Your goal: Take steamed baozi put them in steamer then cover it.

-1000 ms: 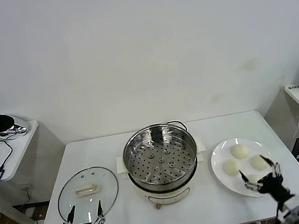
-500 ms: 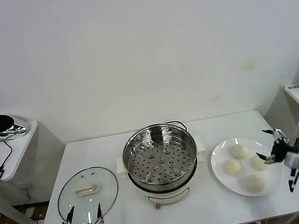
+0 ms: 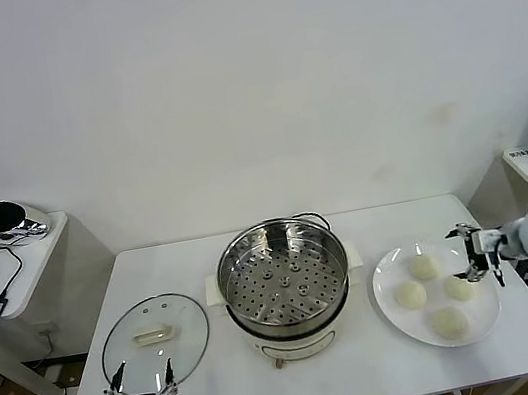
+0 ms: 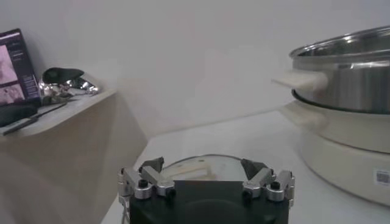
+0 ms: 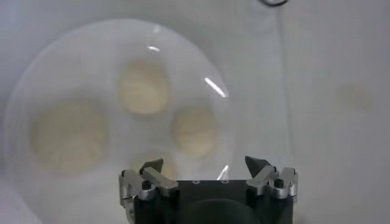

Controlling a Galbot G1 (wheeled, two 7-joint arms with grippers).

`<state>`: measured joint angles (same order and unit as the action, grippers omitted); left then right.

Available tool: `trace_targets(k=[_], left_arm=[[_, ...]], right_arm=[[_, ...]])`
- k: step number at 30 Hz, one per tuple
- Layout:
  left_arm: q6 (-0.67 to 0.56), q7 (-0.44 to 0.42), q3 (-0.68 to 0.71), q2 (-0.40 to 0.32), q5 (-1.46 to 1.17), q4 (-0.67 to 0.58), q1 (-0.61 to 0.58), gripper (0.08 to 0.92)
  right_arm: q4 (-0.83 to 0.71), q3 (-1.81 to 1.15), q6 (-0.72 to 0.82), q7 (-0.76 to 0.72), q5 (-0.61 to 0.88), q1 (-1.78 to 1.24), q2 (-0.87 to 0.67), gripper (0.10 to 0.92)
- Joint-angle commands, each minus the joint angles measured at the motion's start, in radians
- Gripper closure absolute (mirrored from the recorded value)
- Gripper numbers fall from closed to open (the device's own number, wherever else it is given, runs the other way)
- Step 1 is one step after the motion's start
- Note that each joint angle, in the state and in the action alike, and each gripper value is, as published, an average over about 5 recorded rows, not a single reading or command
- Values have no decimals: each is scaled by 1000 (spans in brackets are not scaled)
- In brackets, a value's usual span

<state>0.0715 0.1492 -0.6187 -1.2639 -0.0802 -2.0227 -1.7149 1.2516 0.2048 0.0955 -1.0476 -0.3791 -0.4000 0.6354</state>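
Currently four steamed baozi (image 3: 424, 267) on plate (image 3: 391, 310); one steamer (image 3: 282, 275), one cover (image 3: 154, 338); both tools agape, empty.

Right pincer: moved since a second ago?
Yes. The open right pincer went from the round white plate's near edge up to its far right edge, above the buns.

Shiny perforated metal steamer (image 3: 283, 275); clear glass cover (image 3: 154, 338); glossy plate (image 3: 393, 313).
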Motion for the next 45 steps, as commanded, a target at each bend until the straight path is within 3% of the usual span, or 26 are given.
trace_targets(k=[1, 11, 27, 38, 45], left_arm=[[2, -2, -11, 2, 8, 3, 1, 177], [1, -2, -27, 3, 11, 4, -1, 177], [-6, -1, -34, 8, 12, 12, 6, 177], [-9, -1, -33, 5, 15, 11, 7, 177], [-9, -1, -35, 8, 14, 7, 5, 177]], right_arm=[[-183, 209, -29, -102, -29, 214, 65, 203], [-308, 251, -54, -98, -62, 261, 210, 203], [-364, 262, -17, -83, -82, 259, 260, 205], [-370, 261, -14, -77, -75, 254, 267, 375], [-345, 275, -12, -81, -61, 260, 251, 414]])
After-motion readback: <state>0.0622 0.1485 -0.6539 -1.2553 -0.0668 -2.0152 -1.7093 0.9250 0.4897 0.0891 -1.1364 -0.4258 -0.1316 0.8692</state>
